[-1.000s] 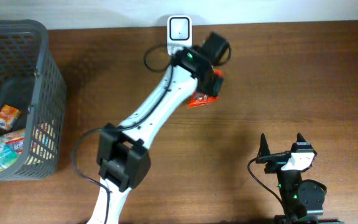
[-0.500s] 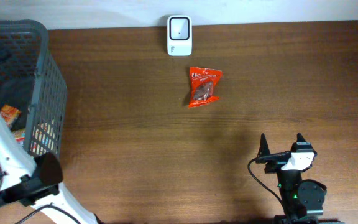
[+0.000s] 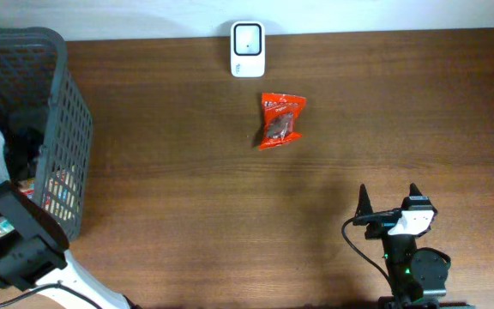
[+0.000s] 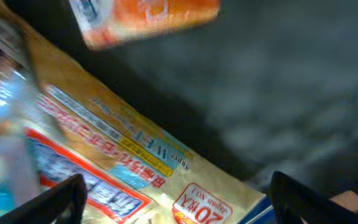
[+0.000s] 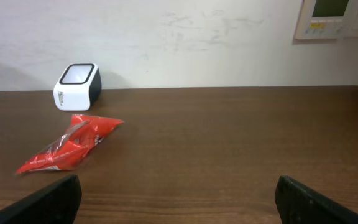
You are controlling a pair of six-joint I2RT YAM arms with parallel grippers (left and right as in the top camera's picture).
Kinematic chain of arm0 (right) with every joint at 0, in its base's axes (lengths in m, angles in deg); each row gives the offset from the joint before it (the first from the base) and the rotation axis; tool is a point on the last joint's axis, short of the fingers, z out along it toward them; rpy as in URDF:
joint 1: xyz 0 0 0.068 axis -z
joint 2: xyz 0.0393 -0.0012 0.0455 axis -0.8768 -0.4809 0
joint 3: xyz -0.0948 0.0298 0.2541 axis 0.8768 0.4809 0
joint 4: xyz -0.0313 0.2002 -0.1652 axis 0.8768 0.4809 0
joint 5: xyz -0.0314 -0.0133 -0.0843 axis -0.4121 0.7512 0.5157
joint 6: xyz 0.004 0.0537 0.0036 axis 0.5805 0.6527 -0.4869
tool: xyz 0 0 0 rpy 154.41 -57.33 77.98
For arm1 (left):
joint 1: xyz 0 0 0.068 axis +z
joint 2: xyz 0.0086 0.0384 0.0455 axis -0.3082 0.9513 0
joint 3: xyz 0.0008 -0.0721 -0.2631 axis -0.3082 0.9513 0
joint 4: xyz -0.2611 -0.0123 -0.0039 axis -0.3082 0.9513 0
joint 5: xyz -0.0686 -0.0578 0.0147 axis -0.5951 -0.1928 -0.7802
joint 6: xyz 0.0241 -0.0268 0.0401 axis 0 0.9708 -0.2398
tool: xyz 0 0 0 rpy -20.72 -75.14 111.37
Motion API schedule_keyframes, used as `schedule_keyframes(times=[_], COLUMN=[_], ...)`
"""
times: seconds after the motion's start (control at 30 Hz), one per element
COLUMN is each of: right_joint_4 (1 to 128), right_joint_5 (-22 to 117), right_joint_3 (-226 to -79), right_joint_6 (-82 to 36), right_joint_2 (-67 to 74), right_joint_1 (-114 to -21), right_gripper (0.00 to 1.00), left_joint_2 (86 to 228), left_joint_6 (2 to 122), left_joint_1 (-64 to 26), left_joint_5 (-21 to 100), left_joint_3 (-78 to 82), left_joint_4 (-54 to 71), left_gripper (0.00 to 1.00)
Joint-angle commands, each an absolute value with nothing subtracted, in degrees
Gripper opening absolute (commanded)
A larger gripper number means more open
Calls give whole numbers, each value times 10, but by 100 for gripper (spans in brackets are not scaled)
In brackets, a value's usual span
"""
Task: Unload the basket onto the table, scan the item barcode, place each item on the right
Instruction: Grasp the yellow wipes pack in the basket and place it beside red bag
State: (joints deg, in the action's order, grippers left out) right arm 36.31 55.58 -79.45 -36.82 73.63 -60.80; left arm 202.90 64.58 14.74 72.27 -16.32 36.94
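The left gripper (image 4: 179, 199) is held wide open and empty inside the basket (image 3: 69, 103) at the left. It is directly above a gold packet (image 4: 129, 155), whose long axis runs diagonally across the gap between the fingers; "WET" and "20" can be read on it. The scanner (image 3: 247, 50) stands well to the right at the far edge of the worktop (image 3: 187, 197), with a red packet (image 3: 281, 120) lying just in front of it, its print unreadable. The right gripper (image 3: 388, 199) is parked open and empty at the near right.
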Motion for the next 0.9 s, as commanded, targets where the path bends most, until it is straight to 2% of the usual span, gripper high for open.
schedule_keyframes(times=[0.0, 0.17, 0.2, 0.23, 0.27, 0.33, 0.37, 0.5, 0.63, 0.73, 0.87], right_joint_4=[365, 365, 365, 365, 365, 365, 365, 365, 365, 365, 365], right_joint_5=[561, 561, 561, 561, 561, 561, 561, 561, 561, 561, 561], right_joint_3=[-789, -789, -789, -789, -789, -789, -789, -789, -789, -789, -789], right_joint_6=[-364, -364, -364, -364, -364, -364, -364, -364, -364, -364, -364], right_joint_2=[740, 740, 740, 740, 740, 740, 740, 740, 740, 740, 740], right_joint_1=[-605, -605, -605, -605, -605, -605, -605, -605, -605, -605, -605], right_gripper=[98, 98, 98, 98, 98, 98, 98, 98, 98, 98, 98], left_joint_2=[2023, 2024, 2024, 2024, 2024, 2022, 2021, 2002, 1943, 1891, 1818], left_joint_6=[736, 793, 793, 792, 792, 792, 792, 787, 707, 677, 655], left_joint_1=[147, 147, 147, 147, 147, 147, 147, 147, 147, 145, 102], left_joint_5=[694, 734, 744, 754, 754, 752, 744, 713, 712, 697, 638], left_joint_3=[-102, -44, -39, -25, -19, -19, -22, -102, -341, -473, -551], left_joint_4=[343, 318, 313, 297, 296, 306, 314, 409, 525, 526, 520], left_gripper=[95, 95, 92, 76, 41, 3, 0, 0, 0, 0, 0])
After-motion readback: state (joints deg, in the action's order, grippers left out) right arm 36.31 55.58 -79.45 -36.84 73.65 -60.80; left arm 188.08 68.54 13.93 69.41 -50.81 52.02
